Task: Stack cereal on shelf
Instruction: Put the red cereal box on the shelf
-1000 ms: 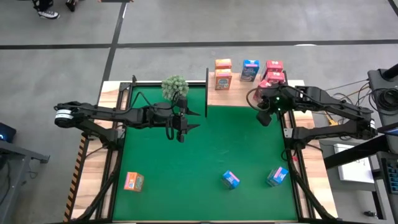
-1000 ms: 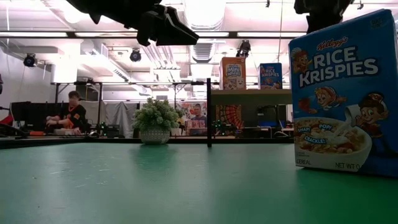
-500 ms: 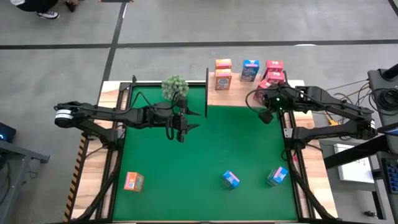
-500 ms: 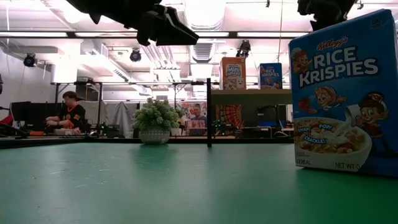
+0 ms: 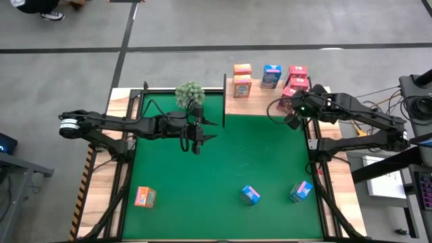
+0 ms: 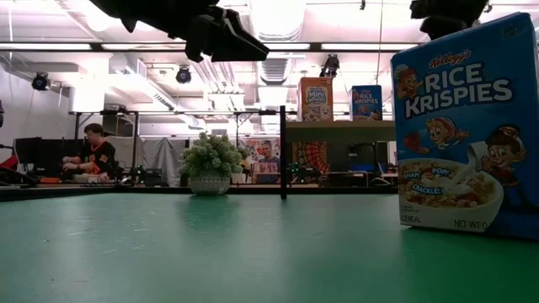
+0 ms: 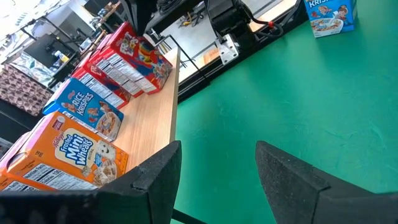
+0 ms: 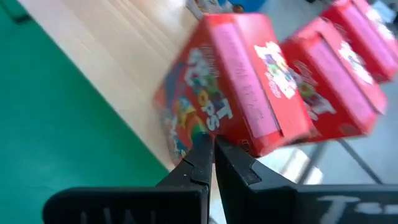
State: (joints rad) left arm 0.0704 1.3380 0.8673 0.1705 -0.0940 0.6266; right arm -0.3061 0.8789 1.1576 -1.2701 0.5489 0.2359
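Observation:
On the light wooden shelf (image 5: 266, 102) at the far right stand two orange cereal boxes (image 5: 242, 79), a blue one (image 5: 271, 75) and three red ones (image 5: 297, 77). The nearest red box (image 8: 233, 81) sits tilted. My right gripper (image 8: 211, 155) is shut, its tips at that box's lower edge. An orange box (image 5: 144, 196) and two blue boxes (image 5: 250, 195) (image 5: 301, 191) lie on the green mat (image 5: 223, 169). My left gripper (image 5: 196, 140) hangs open above the mat's middle with nothing between its fingers (image 7: 155, 180). My right gripper comes slanting down with shut fingertips (image 8: 202, 152) at the lower edge (image 8: 205, 134) of the tilted red box. Whether they touch it I cannot tell.
A green fuzzy plant (image 5: 190, 93) stands at the mat's far edge beside a thin black post (image 5: 223, 101). In the low view one blue box (image 6: 465, 126) stands close at the right. Wooden strips border the mat on both sides.
My right gripper has swung at the wrist toward the red boxes at the shelf's right end and stayed shut. The boxes have kept their places.

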